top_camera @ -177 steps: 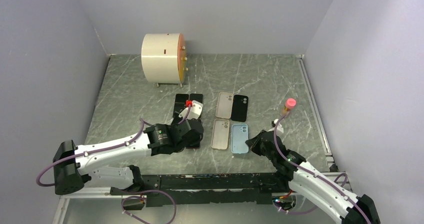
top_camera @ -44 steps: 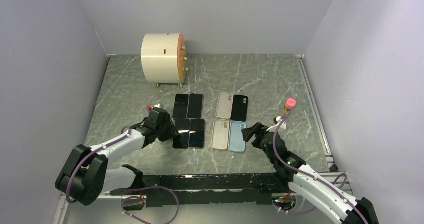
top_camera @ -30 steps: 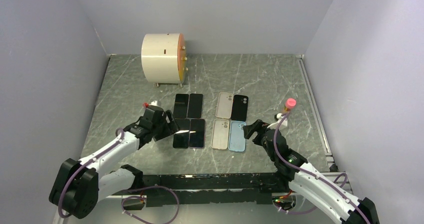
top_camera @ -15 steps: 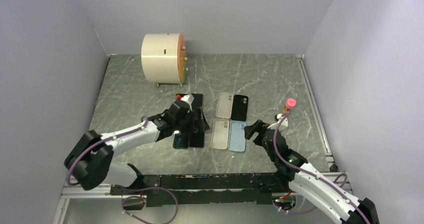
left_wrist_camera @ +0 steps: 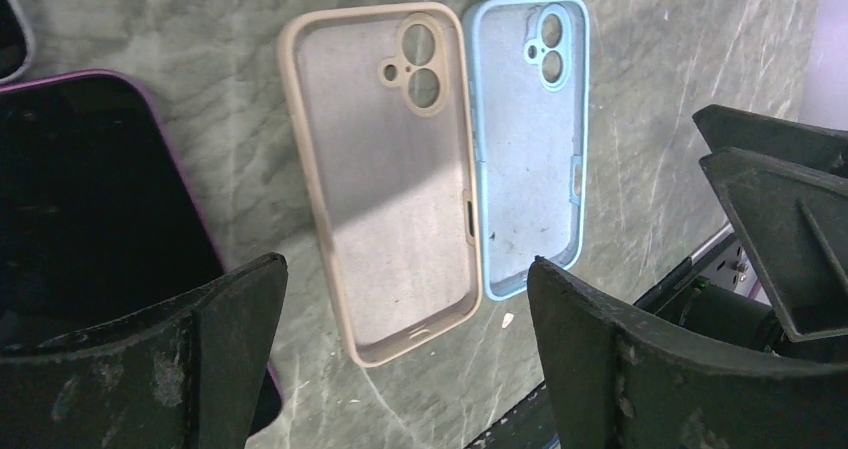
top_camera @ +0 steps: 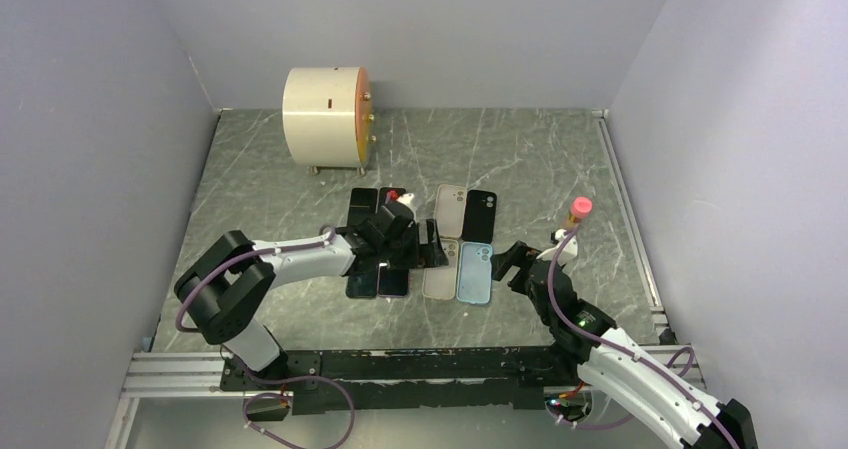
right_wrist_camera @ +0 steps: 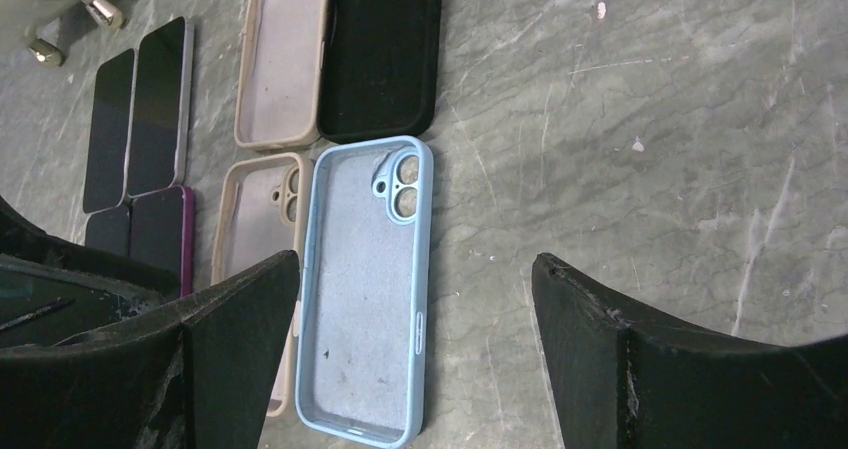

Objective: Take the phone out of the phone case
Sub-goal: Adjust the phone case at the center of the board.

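Four empty phone cases lie in a block: two beige ones [top_camera: 449,209] [top_camera: 440,269], a black one [top_camera: 480,216] and a light blue one [top_camera: 476,272]. To their left lie dark phones; one has a purple rim [left_wrist_camera: 90,219], and I cannot tell whether that rim is a case. My left gripper [top_camera: 432,246] hangs open and holds nothing, low over the near beige case [left_wrist_camera: 390,179] beside the blue case [left_wrist_camera: 530,139]. Just right of the blue case [right_wrist_camera: 365,289], my right gripper [top_camera: 505,261] also stands open and holds nothing.
A white drum with an orange face [top_camera: 325,116] stands at the back left. Grey walls close in the table on three sides. A metal rail [top_camera: 628,219] runs along the right edge, and the arms' base frame lies along the near edge.
My left arm has swung right, from the left of the phones across them to the near beige case, with its jaws opening wider. The right arm has risen a little and opened its jaws.
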Available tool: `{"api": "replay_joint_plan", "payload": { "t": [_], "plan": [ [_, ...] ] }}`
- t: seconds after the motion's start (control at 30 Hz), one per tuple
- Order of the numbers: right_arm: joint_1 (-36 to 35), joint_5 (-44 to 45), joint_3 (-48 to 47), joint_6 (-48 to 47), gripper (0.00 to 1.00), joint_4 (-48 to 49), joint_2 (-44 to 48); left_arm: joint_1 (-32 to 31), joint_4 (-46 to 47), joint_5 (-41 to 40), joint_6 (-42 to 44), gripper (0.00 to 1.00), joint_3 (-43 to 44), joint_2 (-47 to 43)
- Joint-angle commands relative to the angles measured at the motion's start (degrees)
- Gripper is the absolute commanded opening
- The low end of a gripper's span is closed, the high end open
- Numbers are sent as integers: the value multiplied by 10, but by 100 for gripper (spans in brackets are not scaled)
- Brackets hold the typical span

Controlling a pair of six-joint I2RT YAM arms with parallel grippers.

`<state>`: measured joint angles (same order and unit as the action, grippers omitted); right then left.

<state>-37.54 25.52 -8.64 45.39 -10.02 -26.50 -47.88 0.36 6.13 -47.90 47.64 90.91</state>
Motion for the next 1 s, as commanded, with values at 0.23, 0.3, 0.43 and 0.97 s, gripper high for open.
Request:
{"api": "replay_joint_plan", "payload": {
  "t": [0.23, 0.3, 0.43, 0.97],
  "plan": [
    [0, 16, -23, -12, 89, 9, -1, -31, -44, -60, 11, 94, 51, 47],
    [1, 17, -24, -13, 89, 9, -1, -32, -56, -60, 14, 94, 53, 45],
    [0, 16, -21, -10, 89, 13, -2, -34, -76, -91, 20, 94, 51, 37],
    [1, 12, -17, -1, 89, 8, 5, -34, -109, -125, 27, 94, 45, 15]
  ]
}}
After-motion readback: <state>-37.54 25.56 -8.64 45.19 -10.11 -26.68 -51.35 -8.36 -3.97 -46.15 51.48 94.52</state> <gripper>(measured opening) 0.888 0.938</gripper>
